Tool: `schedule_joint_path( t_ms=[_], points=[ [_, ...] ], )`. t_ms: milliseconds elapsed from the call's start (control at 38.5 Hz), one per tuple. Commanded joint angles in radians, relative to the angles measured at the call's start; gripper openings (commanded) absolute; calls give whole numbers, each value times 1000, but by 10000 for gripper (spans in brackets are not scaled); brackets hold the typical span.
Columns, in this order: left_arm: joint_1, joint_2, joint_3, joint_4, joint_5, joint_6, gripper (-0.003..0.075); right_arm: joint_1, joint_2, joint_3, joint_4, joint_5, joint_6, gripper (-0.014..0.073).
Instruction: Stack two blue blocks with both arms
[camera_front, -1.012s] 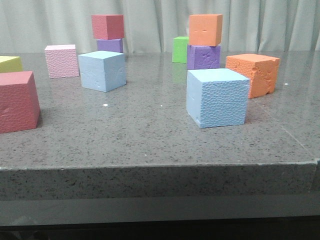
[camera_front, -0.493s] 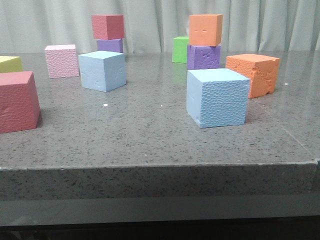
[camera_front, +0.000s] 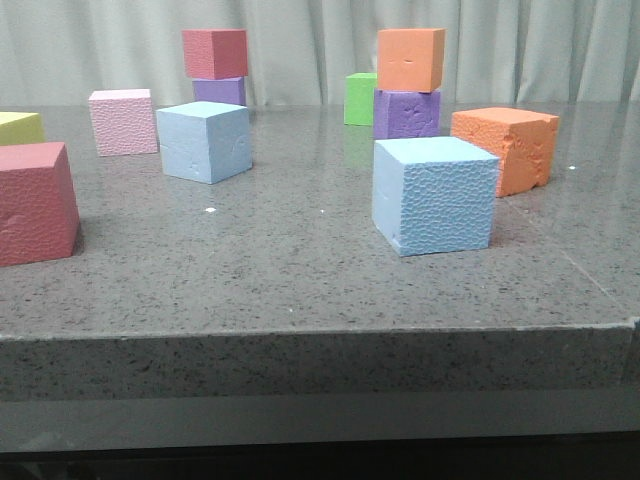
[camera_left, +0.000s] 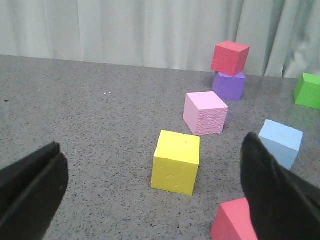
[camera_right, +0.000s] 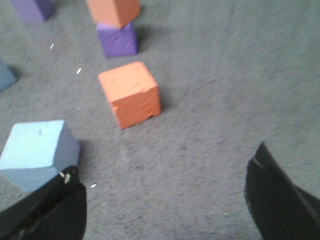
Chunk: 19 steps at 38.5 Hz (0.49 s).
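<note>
**A:** Has anything changed from the earlier frames?

**B:** No. In the front view every block sits where it sat a second ago, and neither arm shows there.

**A:** How many blocks are there?

**B:** Eleven foam cubes on the grey speckled stone surface (camera_front: 300, 250). Two are light blue: the pebbled light blue foam cube (camera_front: 434, 196) near the front right, and the smooth light blue foam cube (camera_front: 204, 141) further back on the left, well apart from it. Two are purple: one purple cube (camera_front: 407, 113) carries an orange cube (camera_front: 411, 59), the other purple cube (camera_front: 220, 91) carries a red cube (camera_front: 215, 53). A second, chipped orange cube (camera_front: 505, 148) stands right of the pebbled blue one. There is also one large red cube (camera_front: 37, 203) at the left edge, one pink pebbled cube (camera_front: 123, 122), one yellow cube (camera_front: 20, 127) and one green cube (camera_front: 361, 98).

**A:** Where are the blue cubes relative to each tool?

**B:** The left tool (camera_left: 150, 190) is spread wide and holds nothing; the smooth blue cube (camera_left: 281, 143) lies ahead of it, near one finger (camera_left: 272, 195). The right tool (camera_right: 165, 205) is also wide and empty; the pebbled blue cube (camera_right: 37, 152) sits just beside one finger (camera_right: 47, 212), outside the gap.
</note>
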Motion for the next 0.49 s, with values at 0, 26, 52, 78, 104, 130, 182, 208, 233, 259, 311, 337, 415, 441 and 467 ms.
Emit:
schedule_joint_path(
  t_ms=[0,26,52,78,104,130,182,208,233,259,311,337,415,441,467],
  points=[
    [0,10,-35,-7,-80,-1,680,50,114,-95,70,-19,-34,645],
    [0,10,-35,-7,-80,-1,680,78,164,-122,101,-6,-52,645],
    [0,10,-35,-7,-80,-1,680,98,196,-140,121,5,-63,645],
    [0,10,-35,-7,-80,-1,680,124,236,-162,146,13,-79,645],
    [0,10,-35,-7,-80,-1,680,150,268,-184,164,18,-99,645],
    [0,10,-35,-7,-80,-1,680,170,299,-200,184,20,-110,645],
    [0,10,-35,-7,-80,-1,680,208,371,-237,219,27,-121,645],
    [0,10,-35,-7,-80,-1,680,221,399,-255,235,35,-121,645],
    [0,10,-35,-7,-80,-1,680,231,426,-276,263,46,-121,645],
    [0,10,-35,-7,-80,-1,680,234,459,-292,288,55,-121,645],
    [0,10,-35,-7,-80,-1,680,236,511,-322,340,68,-121,645],
    [0,10,-35,-7,-80,-1,680,236,533,-337,354,71,-121,645],
    [0,10,-35,-7,-80,-1,680,236,603,-376,364,93,-121,645],
    [0,10,-35,-7,-80,-1,680,236,619,-383,364,100,-121,645],
    [0,10,-35,-7,-80,-1,680,236,637,-390,364,105,-122,645]
  ],
)
